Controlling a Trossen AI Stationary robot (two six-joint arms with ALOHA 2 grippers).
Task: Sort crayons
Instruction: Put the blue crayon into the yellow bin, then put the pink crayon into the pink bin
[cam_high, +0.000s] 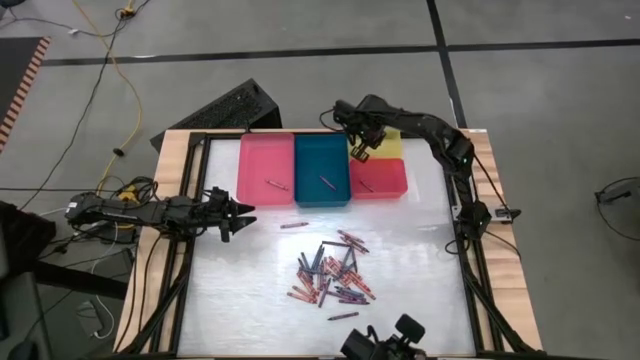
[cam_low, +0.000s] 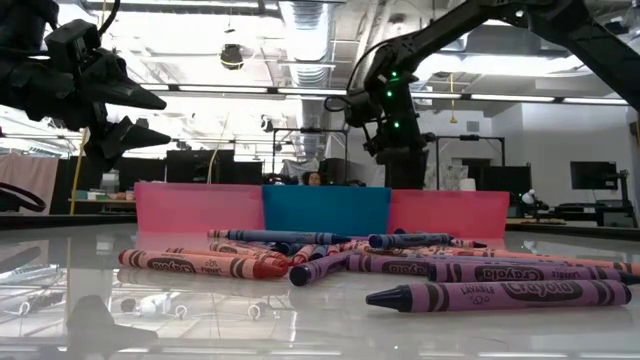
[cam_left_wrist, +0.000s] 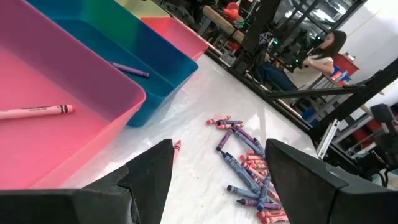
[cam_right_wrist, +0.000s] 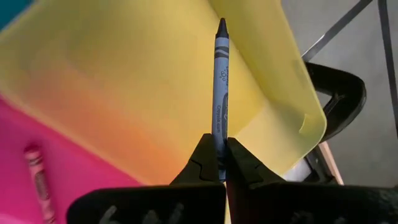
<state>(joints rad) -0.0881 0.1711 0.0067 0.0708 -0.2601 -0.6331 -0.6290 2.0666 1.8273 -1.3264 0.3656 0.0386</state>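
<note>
Right gripper (cam_right_wrist: 221, 163) pinched on a grey crayon (cam_right_wrist: 221, 81) over the yellow tray (cam_high: 392, 143), at one o'clock. Left gripper (cam_high: 240, 213) spread, empty, at nine. Three crayons binned; pile (cam_high: 330, 277) at centre mostly unsorted.

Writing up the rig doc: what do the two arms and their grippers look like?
Both arms are black, jointed, with black cables running along them. The left gripper has two dark, wedge-shaped, pointed fingers. The right gripper has the same dark fingers, tapering to narrow tips. Small green lights glow on the right arm near its wrist. No markings are readable.
</note>
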